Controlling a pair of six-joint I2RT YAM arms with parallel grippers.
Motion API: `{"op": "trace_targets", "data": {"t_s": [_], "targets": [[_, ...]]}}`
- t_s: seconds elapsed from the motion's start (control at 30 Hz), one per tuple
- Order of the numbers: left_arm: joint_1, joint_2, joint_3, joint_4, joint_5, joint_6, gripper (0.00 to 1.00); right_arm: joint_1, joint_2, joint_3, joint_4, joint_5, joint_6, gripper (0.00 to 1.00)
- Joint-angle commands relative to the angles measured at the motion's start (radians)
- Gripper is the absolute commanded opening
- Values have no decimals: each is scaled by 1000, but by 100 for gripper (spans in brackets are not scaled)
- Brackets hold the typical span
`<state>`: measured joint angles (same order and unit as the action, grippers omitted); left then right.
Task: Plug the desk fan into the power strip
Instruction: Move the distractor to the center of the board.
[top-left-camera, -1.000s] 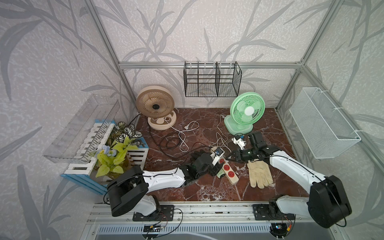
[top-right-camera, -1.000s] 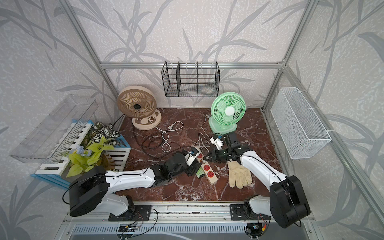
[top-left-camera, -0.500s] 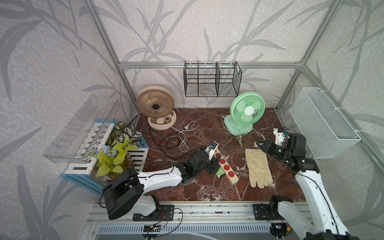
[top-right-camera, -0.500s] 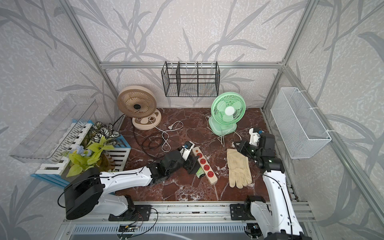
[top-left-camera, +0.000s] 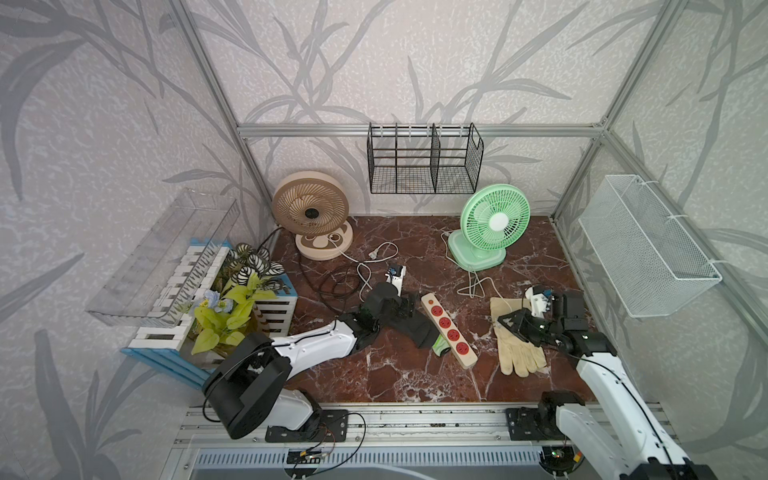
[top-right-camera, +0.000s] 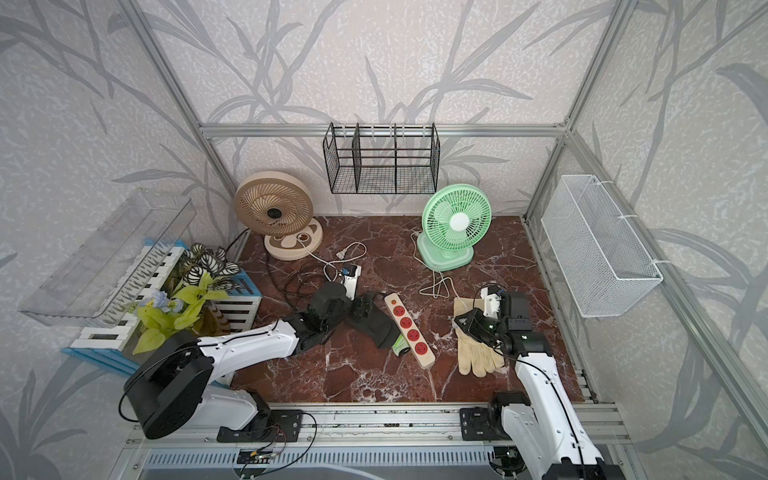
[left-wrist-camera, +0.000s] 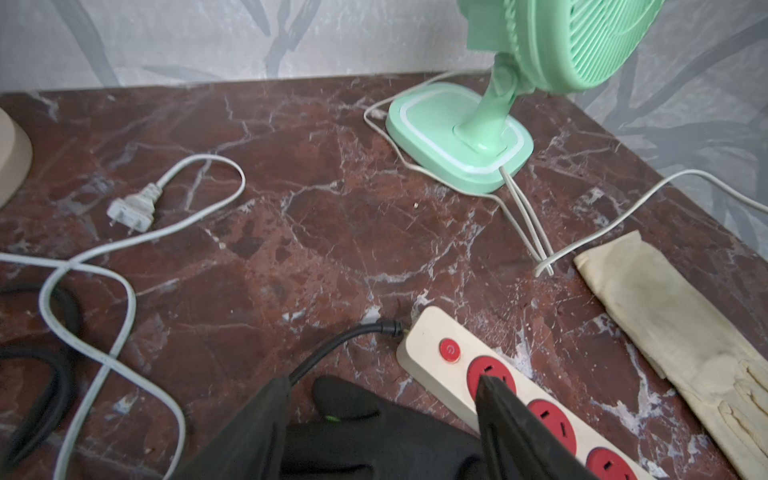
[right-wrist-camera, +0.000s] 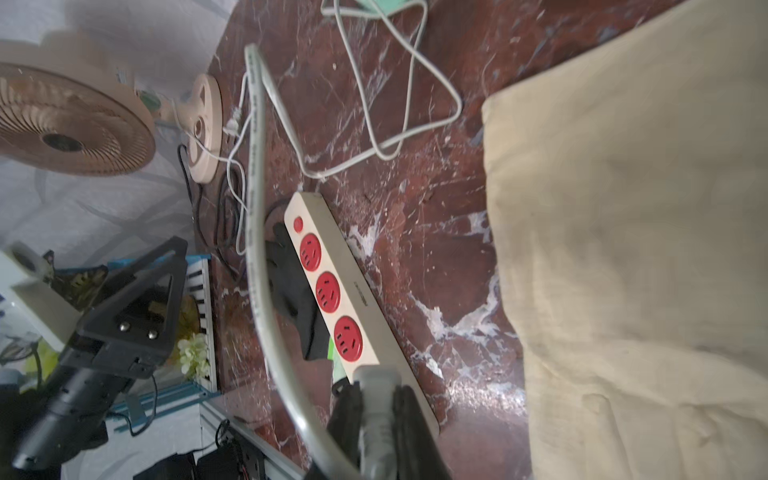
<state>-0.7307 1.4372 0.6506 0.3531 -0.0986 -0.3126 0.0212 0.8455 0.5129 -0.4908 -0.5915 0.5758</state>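
1. The power strip (top-left-camera: 448, 330) lies mid-floor on the marble table (top-left-camera: 399, 382). A black glove (top-left-camera: 415, 328) touches its left flank and a tan glove (top-left-camera: 515, 353) lies apart on its right. All four red sockets face up and look empty in both top views.
2. Its long axis runs diagonally. The button end with the black cord (left-wrist-camera: 345, 338) points away from the robot, and the free end comes toward the robot and swings right.
3. The right gripper (right-wrist-camera: 380, 409) is clamped on a grey-white plug (right-wrist-camera: 378, 380), whose cord (right-wrist-camera: 255, 208) leads off toward the green desk fan (top-left-camera: 494, 224). It hangs over the tan glove's cuff, so the strip lies to its left across bare marble. How high it hangs I cannot tell.
4. In the right wrist view the plug covers the socket nearest the free end. That is a line of sight only, since the top views show the two apart.
5. The left gripper (left-wrist-camera: 382, 380) stands wide and empty right at the button end, with one finger (left-wrist-camera: 511, 419) over the first socket and the black glove beneath. It is the nearer of the two, but it carries nothing.
6. My judgement: the move belongs to the right arm — leftward and down, with the plug turned to suit the diagonal — while the left is placed to steady the bar.
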Motion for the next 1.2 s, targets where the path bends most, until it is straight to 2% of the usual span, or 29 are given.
{"op": "trace_targets", "data": {"t_s": [0.0, 0.4, 0.6, 0.8, 0.97, 1.17], "targets": [[-2, 71, 61, -73, 37, -41, 75, 65, 30, -10, 60, 28, -3, 0], [-2, 255, 185, -197, 43, -66, 70, 262, 109, -42, 118, 142, -61, 0], [8, 314, 231, -261, -3, -88, 58, 282, 112, -53, 137, 143, -66, 0], [14, 372, 287, -368, -115, -110, 48, 295, 93, -51, 128, 169, -80, 0], [69, 403, 287, -412, -157, -146, 41, 333, 65, -50, 117, 213, -100, 0], [186, 378, 242, -412, -154, -167, 37, 367, 57, -50, 134, 234, -103, 0]]}}
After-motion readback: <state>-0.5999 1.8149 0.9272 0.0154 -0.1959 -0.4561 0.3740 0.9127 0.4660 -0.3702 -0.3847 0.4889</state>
